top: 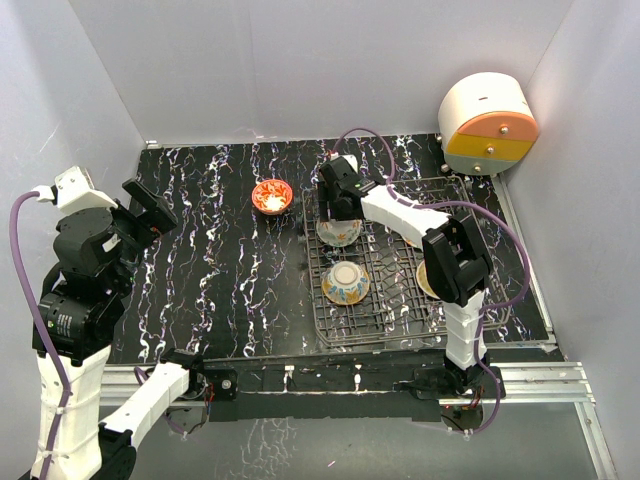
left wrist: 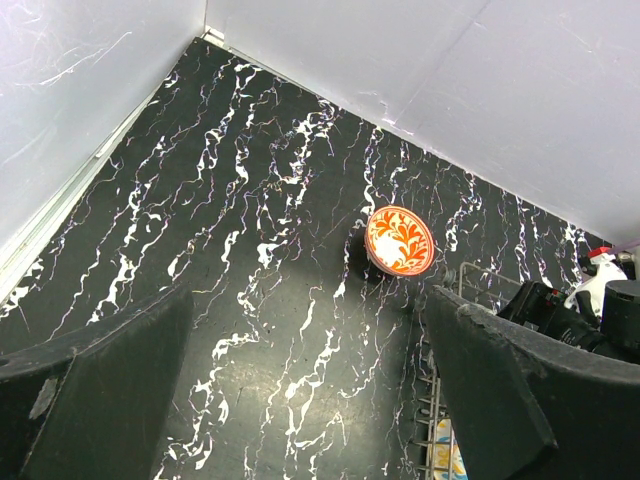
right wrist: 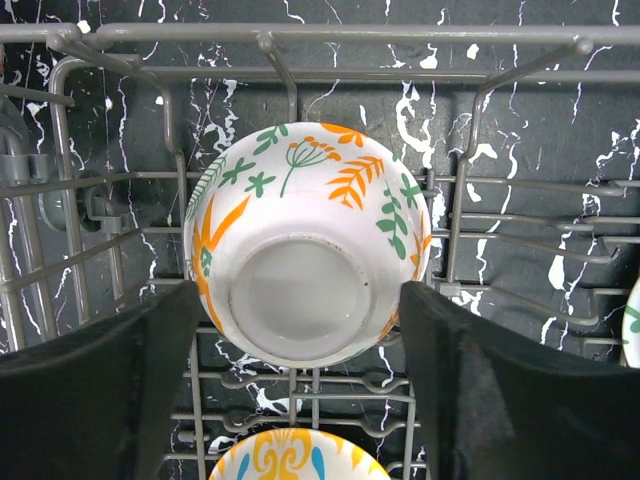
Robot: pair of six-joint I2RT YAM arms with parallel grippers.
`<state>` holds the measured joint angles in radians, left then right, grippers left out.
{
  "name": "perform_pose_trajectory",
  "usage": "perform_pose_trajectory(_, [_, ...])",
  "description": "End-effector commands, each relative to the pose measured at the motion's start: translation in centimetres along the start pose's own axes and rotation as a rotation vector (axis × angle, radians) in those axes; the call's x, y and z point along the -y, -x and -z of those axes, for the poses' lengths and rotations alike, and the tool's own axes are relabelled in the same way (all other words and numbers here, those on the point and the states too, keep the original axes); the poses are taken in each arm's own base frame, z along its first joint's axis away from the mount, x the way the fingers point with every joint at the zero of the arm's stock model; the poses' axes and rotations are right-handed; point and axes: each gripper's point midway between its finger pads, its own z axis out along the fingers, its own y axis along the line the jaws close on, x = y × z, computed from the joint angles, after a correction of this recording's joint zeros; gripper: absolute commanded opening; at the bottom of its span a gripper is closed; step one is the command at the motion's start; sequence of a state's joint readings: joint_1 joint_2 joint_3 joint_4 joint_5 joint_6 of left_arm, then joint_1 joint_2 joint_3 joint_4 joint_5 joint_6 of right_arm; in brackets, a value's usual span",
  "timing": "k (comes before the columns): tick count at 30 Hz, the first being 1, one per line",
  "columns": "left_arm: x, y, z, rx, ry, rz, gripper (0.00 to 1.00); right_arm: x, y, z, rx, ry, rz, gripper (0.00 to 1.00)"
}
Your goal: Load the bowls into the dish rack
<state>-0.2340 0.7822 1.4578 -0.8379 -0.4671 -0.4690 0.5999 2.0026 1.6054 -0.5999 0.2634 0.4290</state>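
Observation:
The dark wire dish rack [top: 400,300] stands at the right of the table. Four bowls are in it: one at the far left [top: 339,233], one nearer [top: 345,283], and two mostly hidden behind the right arm [top: 424,280]. My right gripper [top: 335,205] is open above the far-left bowl [right wrist: 300,230]. That bowl leans on the tines with its ring foot towards the camera, a finger on either side. The red-orange bowl [top: 272,196] sits upright on the table left of the rack and shows in the left wrist view [left wrist: 400,240]. My left gripper [left wrist: 310,320] is open, empty and raised at the left [top: 150,212].
A white, orange and yellow round drawer unit [top: 487,125] stands at the back right corner. White walls enclose the black marbled table [top: 210,270] on three sides. The rack's corner [left wrist: 470,272] and my right arm [left wrist: 560,310] show in the left wrist view.

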Motion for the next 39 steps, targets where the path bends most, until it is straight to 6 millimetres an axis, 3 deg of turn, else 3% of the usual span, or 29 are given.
perform_pose_trajectory(1, [0.4,0.4,-0.1,0.013,-0.011,0.005,0.97,-0.3,2.9,1.9,0.098,0.026,-0.035,0.91])
perform_pose_trajectory(3, [0.5,0.4,-0.2,0.012,-0.016,0.007,0.97,-0.5,3.8,2.8,0.116,0.038,-0.037,0.98])
perform_pose_trajectory(6, [0.7,0.5,-0.3,0.016,-0.021,0.01,0.97,-0.8,5.5,5.0,0.153,0.058,-0.042,0.99])
perform_pose_trajectory(10, [0.7,0.7,-0.2,0.021,-0.023,0.007,0.97,-1.6,5.7,8.4,0.154,0.062,-0.015,0.99])
perform_pose_trajectory(12, [0.7,0.8,-0.1,0.022,-0.023,0.007,0.97,-2.2,4.0,9.9,0.113,0.055,0.026,0.99])
perform_pose_trajectory(16, [0.6,0.7,0.0,0.02,-0.025,0.009,0.97,-3.3,-1.9,12.8,0.013,0.068,0.067,0.99])
perform_pose_trajectory(21, [0.6,0.4,0.1,0.012,-0.03,0.009,0.97,-2.4,-10.2,15.1,-0.128,0.041,0.048,0.98])
perform_pose_trajectory(23, [0.7,0.3,0.1,0.008,-0.035,0.009,0.97,-1.6,-12.6,15.5,-0.167,0.035,0.038,0.98])
perform_pose_trajectory(26, [0.8,0.0,0.0,0.002,-0.043,0.011,0.97,-1.1,-13.9,15.5,-0.191,0.023,0.029,0.98])
perform_pose_trajectory(39, [0.8,0.1,0.5,-0.003,-0.048,0.026,0.97,-1.7,-12.7,11.7,-0.17,-0.027,0.083,1.0])
